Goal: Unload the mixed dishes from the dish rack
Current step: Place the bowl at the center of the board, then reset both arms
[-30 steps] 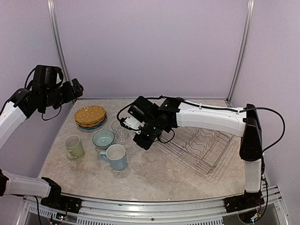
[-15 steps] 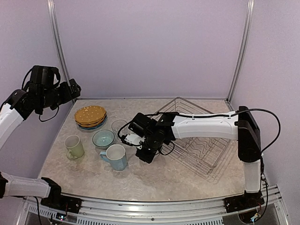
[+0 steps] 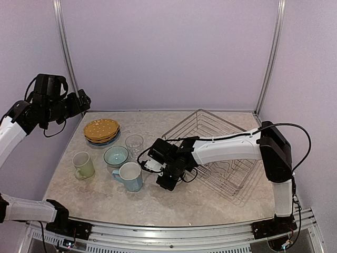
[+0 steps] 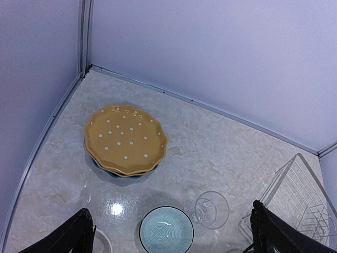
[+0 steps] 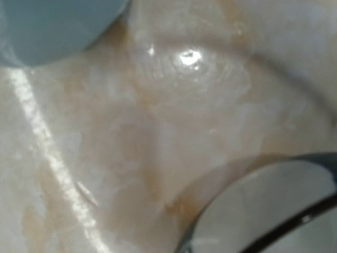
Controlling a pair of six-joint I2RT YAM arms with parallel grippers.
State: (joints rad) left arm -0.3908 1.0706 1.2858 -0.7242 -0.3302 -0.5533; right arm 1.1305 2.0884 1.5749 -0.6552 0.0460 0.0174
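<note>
My right gripper (image 3: pixel 166 178) is low over the table, shut on the dark-blue white-lined bowl (image 3: pixel 153 164), just right of the light blue mug (image 3: pixel 129 176). The right wrist view shows the bowl's white inside and dark rim (image 5: pixel 274 211) close to the table, with the mug (image 5: pixel 52 26) at top left. The dish rack (image 3: pixel 226 158) looks empty. The yellow plates (image 3: pixel 101 129) sit stacked on the blue plate (image 4: pixel 113 173). The teal bowl (image 3: pixel 116 155), the clear glass (image 3: pixel 134 143) and the pale green mug (image 3: pixel 83 164) stand on the table. My left gripper (image 4: pixel 174 237) is open, held high.
A metal frame post (image 3: pixel 63 42) stands behind my raised left arm, another post (image 3: pixel 271 52) at the back right. The rack lies tilted along the table's right side, under my right arm. The table's front edge rail (image 3: pixel 174 240) runs below.
My right arm has come down and forward with the bowl, from above the rack's left end to the table beside the light blue mug. My left arm shifted slightly, then held still.
</note>
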